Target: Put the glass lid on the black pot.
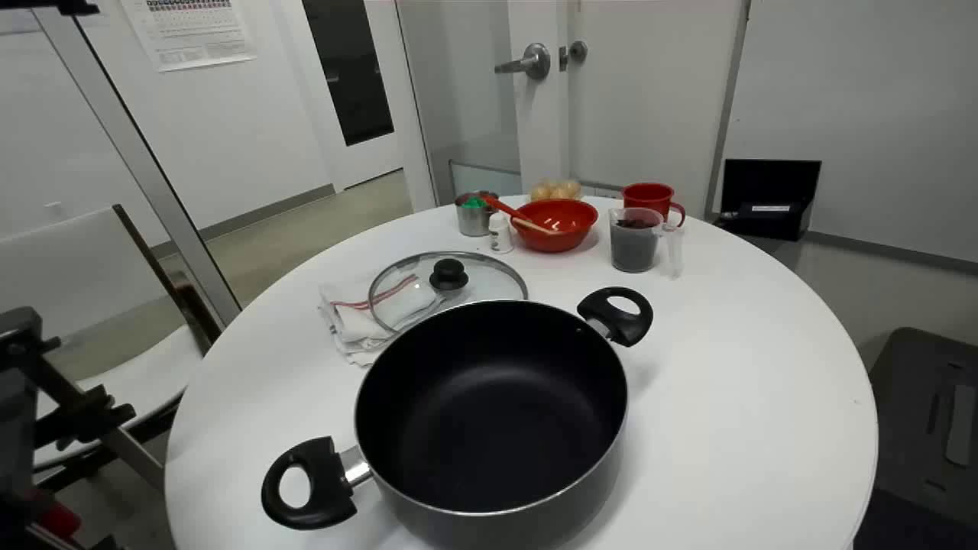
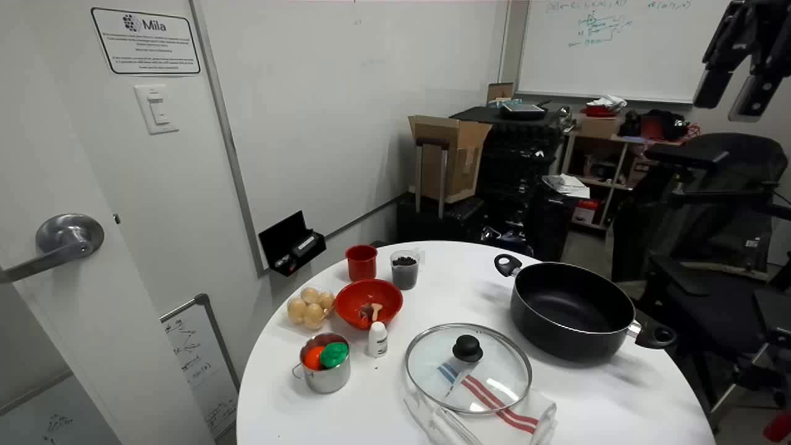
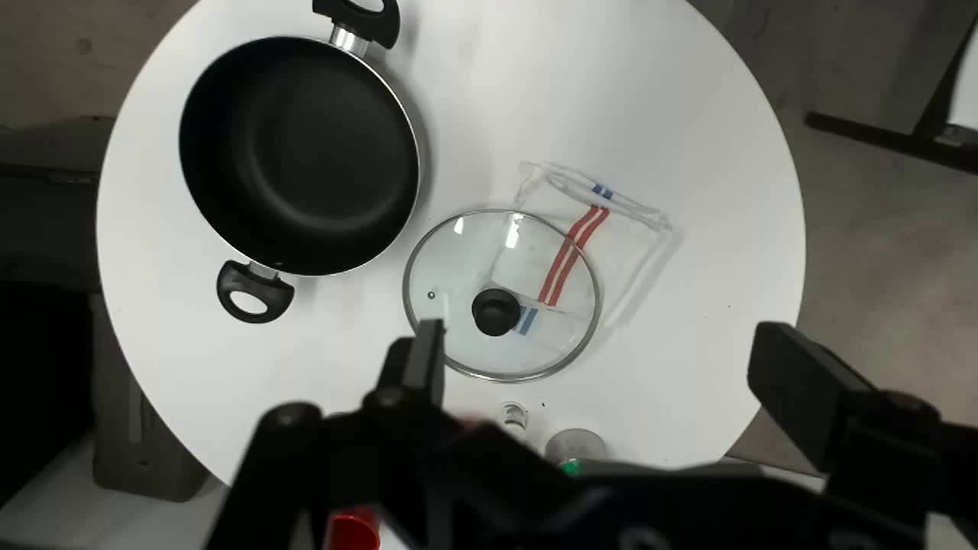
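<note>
Hanging well above the worktop (image 1: 749, 397), here's the hand (image 3: 596, 334), fingers (image 3: 796, 386) spread wide, nothing gripped between them. Step 1, then, as I read it: the reach for the glass lid (image 3: 500, 296), no contact made. And that lid? Knob (image 2: 468, 348) upward, lying partly over a striped cloth (image 1: 350, 327), near the black pot (image 1: 493, 405) but apart from it. The pot stands uncovered, its 2 loop handles (image 1: 330, 483) out on opposite sides. What's wanted next, I'd say, is a descent onto the knob, but watch the wrist view: the knob shows much nearer 1 finger than the other, so a sideways correction looks due before the fingers straddle it. Then a firm pinch, a lift clear of the pot, a carry across, and a level lowering so the lid seats.
</note>
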Robot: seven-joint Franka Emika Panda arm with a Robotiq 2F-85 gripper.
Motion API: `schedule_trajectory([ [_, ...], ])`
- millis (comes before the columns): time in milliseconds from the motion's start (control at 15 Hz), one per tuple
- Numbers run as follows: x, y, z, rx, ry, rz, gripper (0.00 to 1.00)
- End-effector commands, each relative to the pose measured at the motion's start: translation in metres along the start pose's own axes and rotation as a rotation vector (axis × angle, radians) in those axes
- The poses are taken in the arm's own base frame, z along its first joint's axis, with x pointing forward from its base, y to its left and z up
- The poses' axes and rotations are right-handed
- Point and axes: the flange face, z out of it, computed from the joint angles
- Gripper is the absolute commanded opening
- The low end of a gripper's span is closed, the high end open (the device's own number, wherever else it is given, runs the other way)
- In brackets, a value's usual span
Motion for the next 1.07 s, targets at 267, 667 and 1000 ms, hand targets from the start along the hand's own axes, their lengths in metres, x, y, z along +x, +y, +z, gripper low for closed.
schedule_trajectory([
  [267, 0.0, 0.0, -0.001, 0.0, -0.001, 0.0, 1.0],
  [667, 0.003, 0.0, 0.001, 0.005, -0.009, -0.006, 1.0],
  [1000, 0.036, 0.0, 0.034, 0.047, -0.056, -0.032, 1.0],
])
